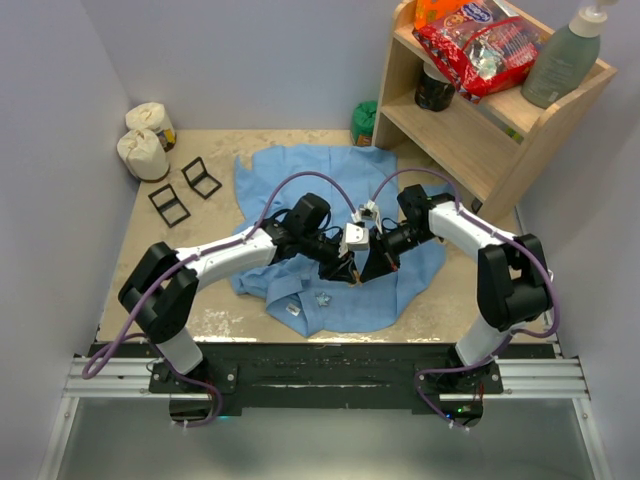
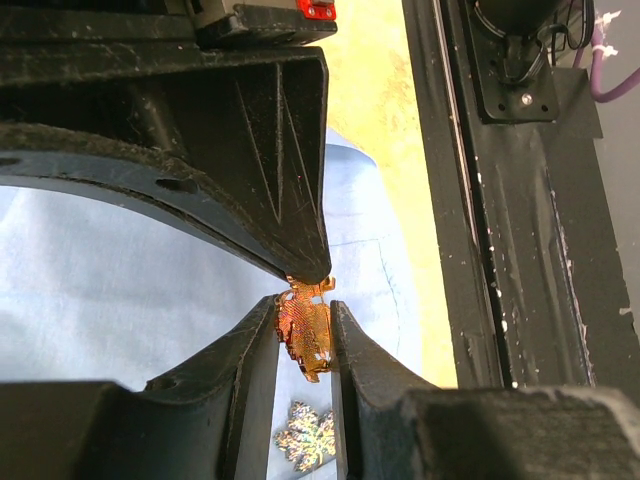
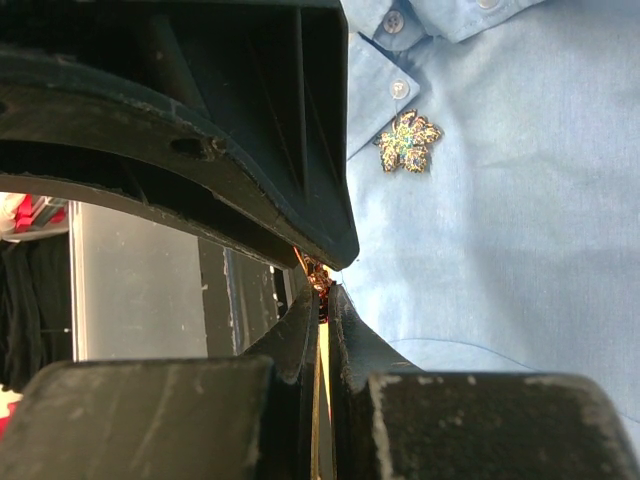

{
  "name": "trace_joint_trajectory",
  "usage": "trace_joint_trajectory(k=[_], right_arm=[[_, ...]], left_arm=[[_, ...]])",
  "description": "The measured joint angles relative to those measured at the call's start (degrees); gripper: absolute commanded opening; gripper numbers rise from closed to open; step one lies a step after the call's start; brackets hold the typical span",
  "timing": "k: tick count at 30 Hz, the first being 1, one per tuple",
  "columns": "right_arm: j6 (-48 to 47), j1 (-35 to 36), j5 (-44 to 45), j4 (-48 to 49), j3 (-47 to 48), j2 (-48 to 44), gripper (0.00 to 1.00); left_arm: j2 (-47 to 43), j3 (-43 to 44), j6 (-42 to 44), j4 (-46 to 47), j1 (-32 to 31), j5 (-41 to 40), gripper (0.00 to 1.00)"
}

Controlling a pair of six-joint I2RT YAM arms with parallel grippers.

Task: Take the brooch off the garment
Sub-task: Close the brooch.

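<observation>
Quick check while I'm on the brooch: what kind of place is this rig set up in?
Probably a staged lab test cell, not a home: plain walls box in a small table, and a wooden shelf of household props stands in the corner.

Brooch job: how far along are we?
Done: the reach; left claw and right claw both pinch the orange brooch over the light-blue shirt. In hand: holding it in the air, free of the shirt. Remaining: carrying it clear. A glittery leaf brooch lies beside the collar.
</observation>
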Motion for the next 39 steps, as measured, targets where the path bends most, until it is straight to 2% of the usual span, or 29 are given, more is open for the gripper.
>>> trace_joint_trajectory(k=[14,39], right_arm=[[0.00,0.07,-0.39,-0.02,-0.02,-0.24,0.00],[-0.04,0.11,-1.64,-1.14,-0.09,-1.40,0.00]], left_arm=[[0.02,2.23,4.57,-4.61,-0.72,-1.33,0.00],[0.02,5.01,9.46,-9.92,-0.63,1.33,0.00]])
